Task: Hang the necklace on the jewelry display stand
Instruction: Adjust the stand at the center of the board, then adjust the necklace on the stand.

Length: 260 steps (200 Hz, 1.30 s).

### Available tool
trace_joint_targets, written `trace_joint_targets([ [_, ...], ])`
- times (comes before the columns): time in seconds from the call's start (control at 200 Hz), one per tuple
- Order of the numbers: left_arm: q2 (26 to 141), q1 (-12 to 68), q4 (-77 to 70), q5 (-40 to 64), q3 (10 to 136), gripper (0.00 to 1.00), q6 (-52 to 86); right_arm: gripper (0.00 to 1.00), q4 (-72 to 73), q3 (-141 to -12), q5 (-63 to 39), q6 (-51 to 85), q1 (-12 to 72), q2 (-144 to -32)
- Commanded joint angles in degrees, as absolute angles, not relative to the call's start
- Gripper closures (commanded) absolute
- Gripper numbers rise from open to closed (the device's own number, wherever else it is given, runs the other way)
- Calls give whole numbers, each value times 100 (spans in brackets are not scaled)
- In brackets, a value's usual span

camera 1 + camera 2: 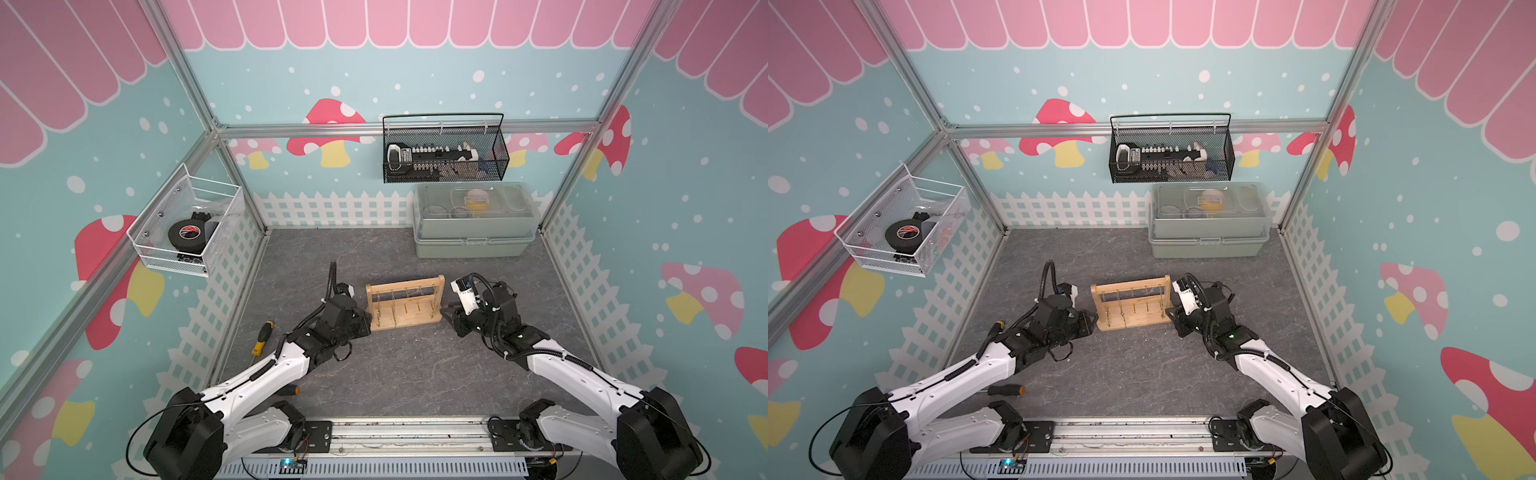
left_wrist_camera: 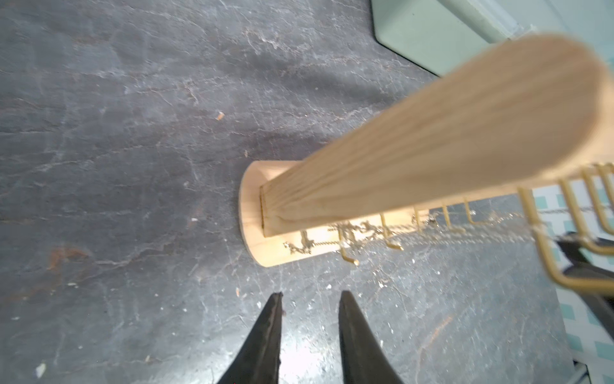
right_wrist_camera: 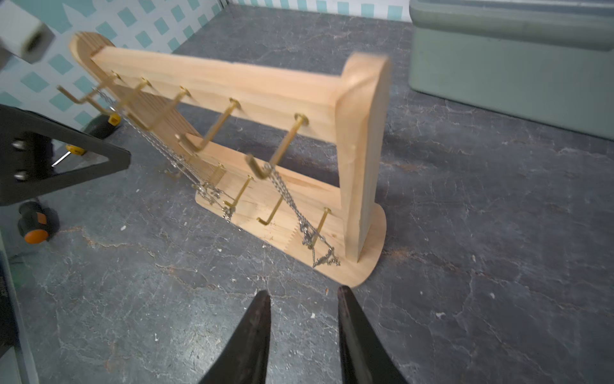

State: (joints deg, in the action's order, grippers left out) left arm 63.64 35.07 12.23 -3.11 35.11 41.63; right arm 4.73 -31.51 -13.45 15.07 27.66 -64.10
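The jewelry display stand (image 1: 405,303) (image 1: 1131,303) is a light wooden rack with gold hooks, upright in the middle of the grey mat. The necklace (image 3: 305,232), a fine metal chain, hangs from the hooks on the top crossbar, and its ends lie bunched on the base (image 2: 349,232). My left gripper (image 1: 368,319) (image 2: 310,294) is low at the stand's left end, open and empty. My right gripper (image 1: 446,311) (image 3: 304,291) is low at the right end, just short of the base, also open and empty.
A grey-green lidded box (image 1: 473,232) stands at the back right. A yellow-and-black screwdriver (image 1: 262,336) lies by the left wall. A black one with an orange tip (image 1: 1007,390) lies under my left arm. A black wire basket (image 1: 444,151) hangs on the back wall and a white basket (image 1: 187,228) on the left wall.
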Motion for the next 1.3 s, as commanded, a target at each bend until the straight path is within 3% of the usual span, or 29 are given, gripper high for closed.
trace_joint_targets([
  [0.0,6109,3800,1552,-717,3425,70,4471,63,910,-2875,-958,1428,2778,-6398],
  [0.315,6156,4608,1086,-1313,2931,69,5016,65,2518,-2460,-1055,1345,2760,-6900],
  [0.68,6574,4676,668,-1114,3052,70,4904,71,3875,-2509,-1059,1464,2755,-7603],
  [1.296,6767,4842,290,-986,3032,71,4931,81,4127,-2725,-1503,1462,2823,-7792],
])
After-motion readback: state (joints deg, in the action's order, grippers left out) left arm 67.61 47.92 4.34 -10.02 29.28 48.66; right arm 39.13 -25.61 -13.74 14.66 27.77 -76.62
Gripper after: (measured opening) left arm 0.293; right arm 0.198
